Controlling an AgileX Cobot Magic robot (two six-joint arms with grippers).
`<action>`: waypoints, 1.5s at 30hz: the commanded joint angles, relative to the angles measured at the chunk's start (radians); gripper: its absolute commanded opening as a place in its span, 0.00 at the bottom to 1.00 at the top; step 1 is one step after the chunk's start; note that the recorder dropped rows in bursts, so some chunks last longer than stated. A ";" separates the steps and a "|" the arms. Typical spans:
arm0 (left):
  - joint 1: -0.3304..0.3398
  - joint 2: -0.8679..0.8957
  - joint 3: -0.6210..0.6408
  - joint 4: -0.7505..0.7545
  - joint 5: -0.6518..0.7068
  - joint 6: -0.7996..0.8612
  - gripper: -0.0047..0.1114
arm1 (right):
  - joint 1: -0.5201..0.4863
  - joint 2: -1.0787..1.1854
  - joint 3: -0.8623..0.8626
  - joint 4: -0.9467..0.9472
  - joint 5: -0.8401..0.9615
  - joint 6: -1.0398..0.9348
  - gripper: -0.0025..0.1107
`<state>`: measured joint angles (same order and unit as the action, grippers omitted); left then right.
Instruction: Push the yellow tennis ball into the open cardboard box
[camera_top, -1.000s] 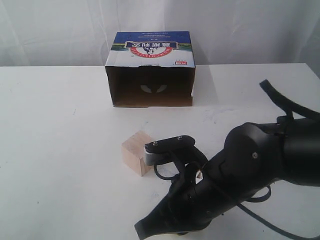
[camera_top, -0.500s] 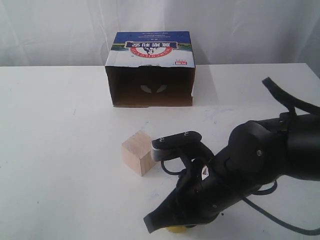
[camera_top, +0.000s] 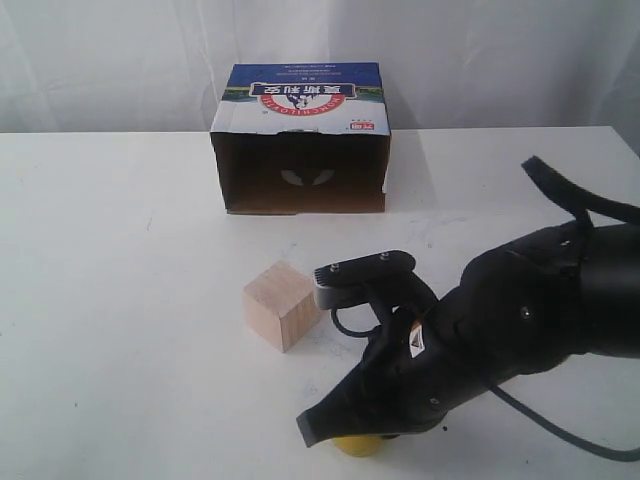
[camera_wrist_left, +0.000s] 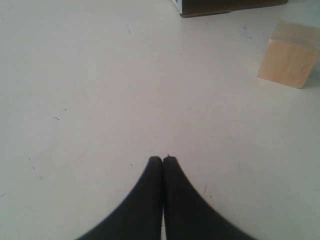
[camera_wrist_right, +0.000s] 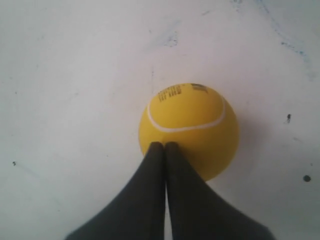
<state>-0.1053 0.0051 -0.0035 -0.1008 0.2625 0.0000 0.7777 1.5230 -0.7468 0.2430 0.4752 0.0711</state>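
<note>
Yellow ball (camera_wrist_right: 189, 125) sits under my right gripper (camera_wrist_right: 164, 145), fingers pressed together into one blade, tips seemingly on its near side. My left gripper (camera_wrist_left: 162, 159), also closed, idles. The ball lies nearer than the wooden block (camera_top: 282, 305); the box (camera_top: 300, 140) opens beyond that block. I should push low and centred, passing right of the block.

Tennis ball (camera_top: 358, 446) mostly under right arm (camera_top: 520, 320)

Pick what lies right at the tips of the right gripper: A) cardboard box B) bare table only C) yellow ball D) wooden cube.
C: the right wrist view shows the shut right gripper with its tips at the yellow ball.
</note>
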 joint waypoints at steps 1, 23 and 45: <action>-0.008 -0.005 0.003 -0.012 -0.001 0.000 0.04 | -0.011 0.004 0.002 -0.099 0.008 0.072 0.02; -0.008 -0.005 0.003 -0.018 -0.001 -0.029 0.04 | -0.071 -0.004 -0.034 -0.329 -0.065 0.295 0.02; -0.008 -0.005 0.003 -0.028 -0.001 -0.028 0.04 | 0.041 -0.147 -0.030 -0.269 0.109 0.353 0.02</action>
<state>-0.1053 0.0051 -0.0035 -0.1148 0.2625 -0.0216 0.8140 1.3618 -0.7922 -0.0286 0.6217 0.4193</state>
